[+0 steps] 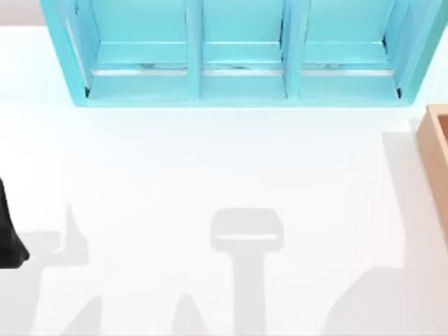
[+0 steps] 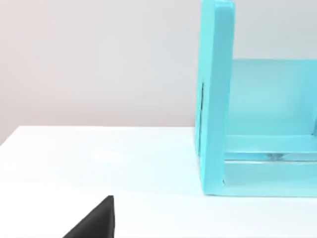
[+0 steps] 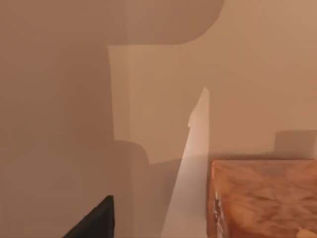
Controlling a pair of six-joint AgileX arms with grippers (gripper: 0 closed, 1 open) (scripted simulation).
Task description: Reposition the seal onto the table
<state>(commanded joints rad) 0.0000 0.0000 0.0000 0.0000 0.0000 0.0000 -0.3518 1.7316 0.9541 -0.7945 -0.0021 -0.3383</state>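
Glossy white table (image 1: 210,161) spans the top view, with a turquoise shelf unit (image 1: 238,84) of three compartments along its far edge and a tan wooden box (image 1: 435,150) at its right edge; left arm (image 1: 8,234) sits at the left edge; whether either pincer is released or clenched cannot be told; right wrist view looks into a tan interior beside a mottled orange-brown block (image 3: 262,198), possibly the seal, identity uncertain; judged progress: early, no grasp evident, transfer to the table still outstanding.

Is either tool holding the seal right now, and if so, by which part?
No, neither. The left arm sits at the table's left edge; one dark fingertip shows in each wrist view, with no seal on it.
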